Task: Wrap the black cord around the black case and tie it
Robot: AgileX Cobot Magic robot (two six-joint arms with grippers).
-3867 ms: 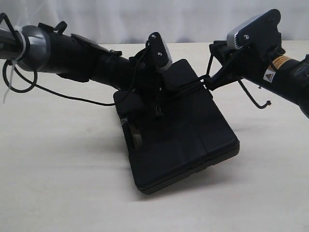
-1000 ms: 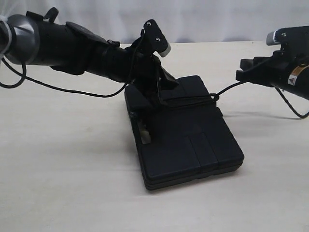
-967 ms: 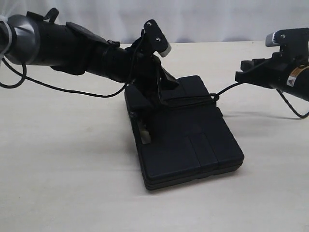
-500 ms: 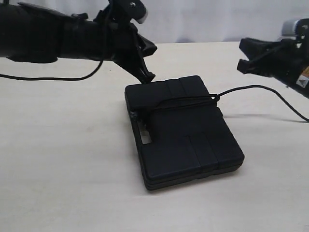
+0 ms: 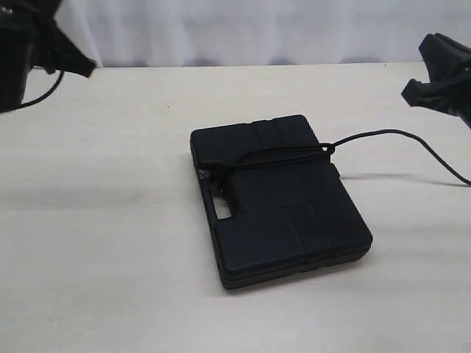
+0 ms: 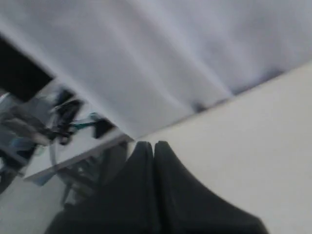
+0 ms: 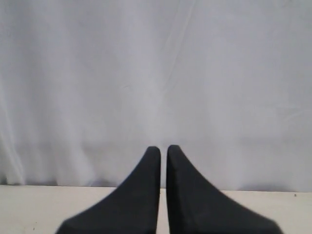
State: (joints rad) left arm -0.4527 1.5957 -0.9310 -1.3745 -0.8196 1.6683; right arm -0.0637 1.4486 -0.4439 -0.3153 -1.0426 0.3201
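both arms have pulled away from the black case [image 5: 280, 213] since half a second ago. left gripper [image 6: 153, 146] now sits in the upper left corner of the exterior view and right gripper [image 7: 163, 148] at its upper right edge, each with jaws pressed together on nothing. the case lies flat on the table [image 5: 110, 257] at centre frame, well apart from both. black cord [image 5: 283, 154] crosses the case's upper half, from the handle slot [image 5: 219, 202] side to a small knot [image 5: 327, 149] at the right edge, then trails free in an arc to the right border. the tie looks made, but nothing holds it: a slack knot could let the band slip off, and the loose tail on the right arm's side could snag and drag the wrap undone.
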